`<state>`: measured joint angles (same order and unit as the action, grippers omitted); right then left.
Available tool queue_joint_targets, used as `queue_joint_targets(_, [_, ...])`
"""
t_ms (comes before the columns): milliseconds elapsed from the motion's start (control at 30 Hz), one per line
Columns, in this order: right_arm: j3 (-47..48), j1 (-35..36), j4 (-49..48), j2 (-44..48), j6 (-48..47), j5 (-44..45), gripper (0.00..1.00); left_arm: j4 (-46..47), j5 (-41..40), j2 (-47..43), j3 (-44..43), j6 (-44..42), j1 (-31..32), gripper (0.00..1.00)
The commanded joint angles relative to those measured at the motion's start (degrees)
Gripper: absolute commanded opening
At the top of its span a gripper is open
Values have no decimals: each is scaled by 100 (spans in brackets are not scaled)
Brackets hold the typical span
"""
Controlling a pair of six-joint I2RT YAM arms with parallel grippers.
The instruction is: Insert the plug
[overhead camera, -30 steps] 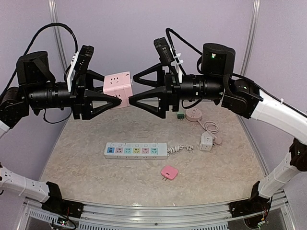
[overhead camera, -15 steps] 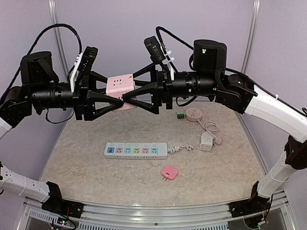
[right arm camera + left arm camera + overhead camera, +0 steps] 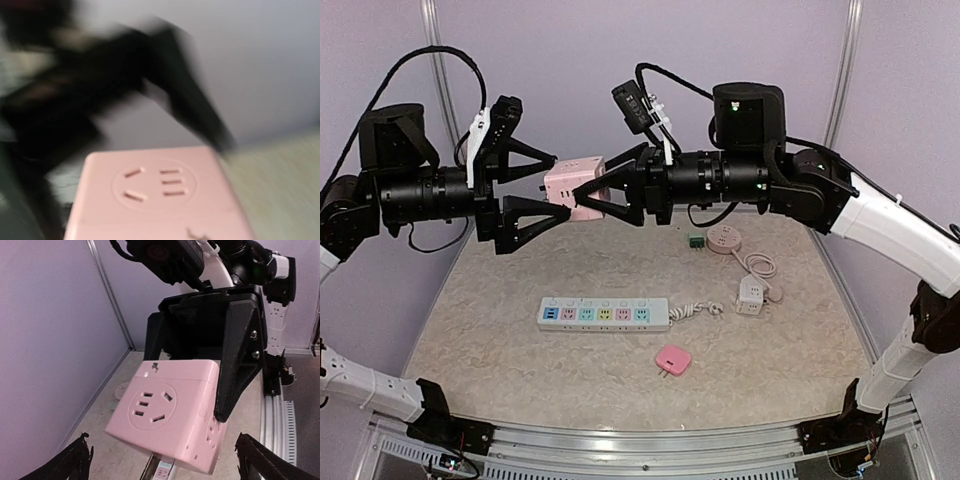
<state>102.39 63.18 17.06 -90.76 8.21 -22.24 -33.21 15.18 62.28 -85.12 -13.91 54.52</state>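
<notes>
left gripper (image 3: pixel 562 186): jaws spread wide and empty, tips clear of the cube at its 9 o'clock.
pink socket cube (image 3: pixel 165 415): in mid-air over the table's (image 3: pixel 500 290) 12 o'clock end, one socket face toward the left wrist camera.
right gripper (image 3: pixel 582 200): a second ago it was wide open and apart at the cube's 3 o'clock. It is now in and clamped on the cube's sides. Right wrist view is blurred.
pink plug (image 3: pixel 672 359): lying loose on the table at 5 o'clock of the power strip (image 3: pixel 605 314), not gripped.
meaning: looks like a hand-over. The right arm now carries the cube, which probably frees the left to fetch the plug. Nothing inserted yet.
</notes>
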Motion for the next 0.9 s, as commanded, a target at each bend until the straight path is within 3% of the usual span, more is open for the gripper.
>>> queue_joint_targets(0, [660,-57,1995,-311,1731,3247,0,-1252,-1978,147,-879,-1792,-729,99])
queue_joint_targets(67, [963,-87,3084,-669,2235,4008,0,-2274,-2344,554,-1374,-2208,-1438,99])
queue_joint_targets(133, [1211,-128,3890,-1035,2589,4127,0,-3417,-2309,979,-1579,-2742,-2053,99])
queue_joint_targets(267, [1353,-274,4524,-1647,2935,3436,0,-4408,-2227,1562,-447,-3671,-2748,99])
queue_joint_targets(433, [962,-423,4405,-1906,3037,3350,0,-3284,-2177,1821,1199,-4541,-2754,99])
queue_joint_targets(633, [299,-743,3993,-1906,3154,2931,0,-1704,-1589,2829,1159,-4837,-2947,89])
queue_joint_targets(800, [99,-842,3967,-2015,3205,2846,0,-1042,-1254,3665,1236,-5398,-3085,87])
queue_joint_targets(867, [116,-864,3994,-2076,3181,2820,0,-819,-1226,3979,1156,-5518,-3115,80])
